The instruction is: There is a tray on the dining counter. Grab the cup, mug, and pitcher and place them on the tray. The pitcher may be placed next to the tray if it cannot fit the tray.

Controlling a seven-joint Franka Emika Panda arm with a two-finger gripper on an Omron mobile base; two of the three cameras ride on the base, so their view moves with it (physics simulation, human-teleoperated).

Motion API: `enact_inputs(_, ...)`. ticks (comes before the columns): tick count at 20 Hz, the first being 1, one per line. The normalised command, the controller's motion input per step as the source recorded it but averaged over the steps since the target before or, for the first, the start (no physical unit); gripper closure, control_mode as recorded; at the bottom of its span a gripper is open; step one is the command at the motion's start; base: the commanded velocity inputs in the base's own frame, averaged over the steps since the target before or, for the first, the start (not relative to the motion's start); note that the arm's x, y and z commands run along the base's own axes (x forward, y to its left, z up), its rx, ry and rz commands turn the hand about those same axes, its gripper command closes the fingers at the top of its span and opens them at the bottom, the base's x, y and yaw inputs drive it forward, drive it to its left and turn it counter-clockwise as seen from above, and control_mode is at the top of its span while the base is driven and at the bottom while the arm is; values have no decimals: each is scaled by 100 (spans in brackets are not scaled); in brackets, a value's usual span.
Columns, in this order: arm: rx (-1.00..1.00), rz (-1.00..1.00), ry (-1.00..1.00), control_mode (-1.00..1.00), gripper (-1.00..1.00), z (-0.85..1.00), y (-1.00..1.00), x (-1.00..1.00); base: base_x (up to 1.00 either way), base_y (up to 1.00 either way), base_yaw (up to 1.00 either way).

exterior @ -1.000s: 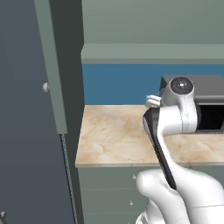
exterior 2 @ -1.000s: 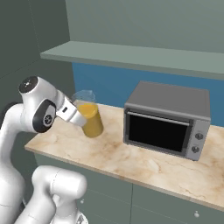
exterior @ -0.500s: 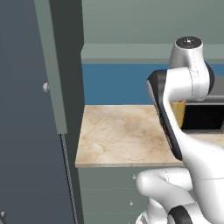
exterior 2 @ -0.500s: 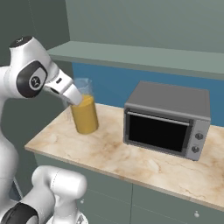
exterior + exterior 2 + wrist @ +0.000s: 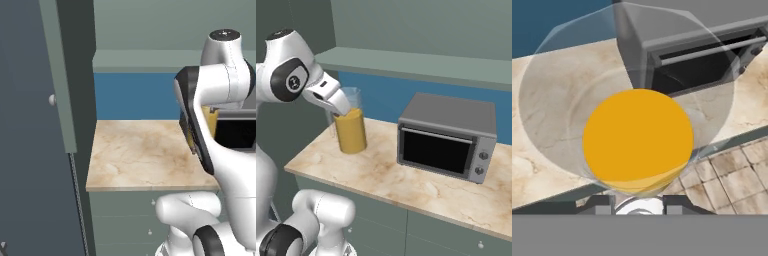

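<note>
The pitcher (image 5: 351, 128), a tall clear glass cylinder with orange-yellow liquid in its lower half, stands upright over the left part of a narrow marbled counter (image 5: 406, 177). My gripper (image 5: 340, 106) comes down on its near rim from the upper left and is shut on it. In the hand view I look straight down into the pitcher (image 5: 638, 142), with my gripper (image 5: 637, 203) at its rim. A yellow sliver of the pitcher (image 5: 213, 122) shows behind my arm. The tray, dining counter, cup and mug are out of view.
A grey toaster oven (image 5: 445, 136) with a dark glass door stands on the counter right of the pitcher. Behind runs a blue backsplash (image 5: 383, 97) under a grey-green shelf (image 5: 421, 62). A tall dark cabinet (image 5: 35, 125) rises to the left. Tiled floor (image 5: 732, 180) lies below the counter edge.
My hand has swung up from beside the pitcher to above it. The pitcher has gone from tilted to upright and has hardly shifted over the counter.
</note>
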Motion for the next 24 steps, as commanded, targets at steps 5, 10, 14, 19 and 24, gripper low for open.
enact_inputs(5,0,0,0,-100,100,0,-14,-11,0,0,0)
enact_inputs(10,0,0,0,-100,100,0,-4,-15,0,0,0)
enact_inputs(14,0,0,0,-100,100,0,-2,-23,0,0,0)
enact_inputs(19,0,0,0,100,100,0,0,0,-70,-2,0)
enact_inputs(24,0,0,0,100,100,0,0,0,-93,-7,-2)
